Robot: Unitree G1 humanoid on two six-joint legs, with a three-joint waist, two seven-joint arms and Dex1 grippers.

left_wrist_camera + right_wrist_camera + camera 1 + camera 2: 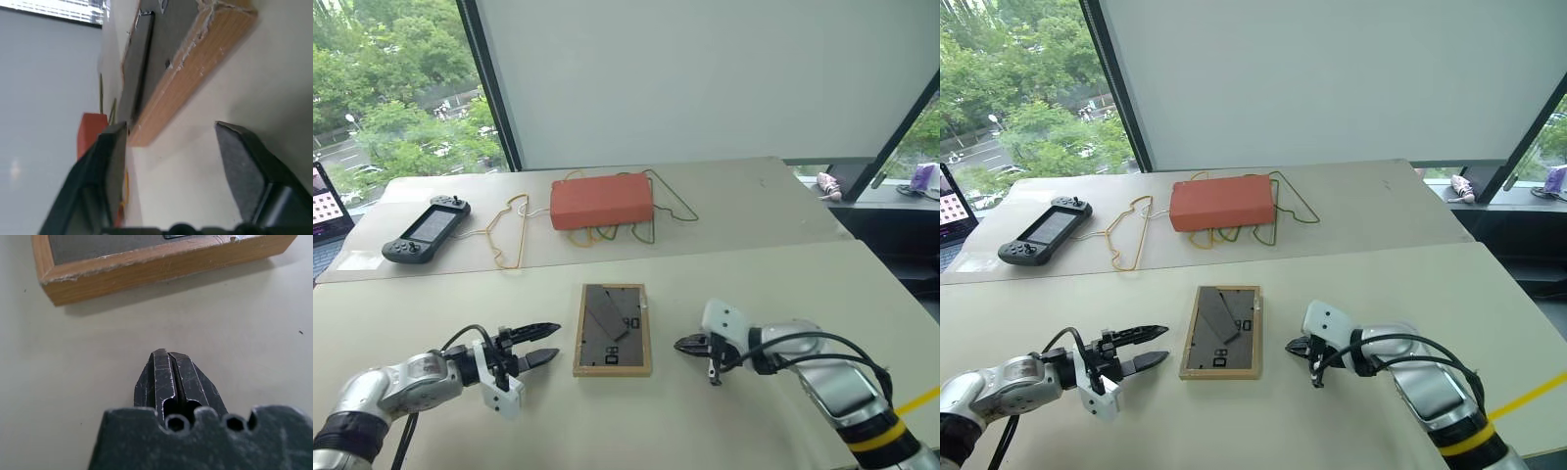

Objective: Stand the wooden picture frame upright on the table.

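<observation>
- Your wooden picture frame point(613, 330) lies flat on the counter point(783, 294), back panel up, so its front is hidden.
- Its long axis runs 12 to 6 o'clock.
- Left gripper point(540, 346) sits at the frame's 9 o'clock, jaws apart, holding nothing.
- Right gripper point(683, 344) waits at 3 o'clock, jaws pressed together, clear of the frame.

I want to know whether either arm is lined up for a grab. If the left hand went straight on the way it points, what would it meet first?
Most likely the left edge of the wooden picture frame, lying face down on the table. The left hand is open and aimed at it, bare tabletop between.
</observation>
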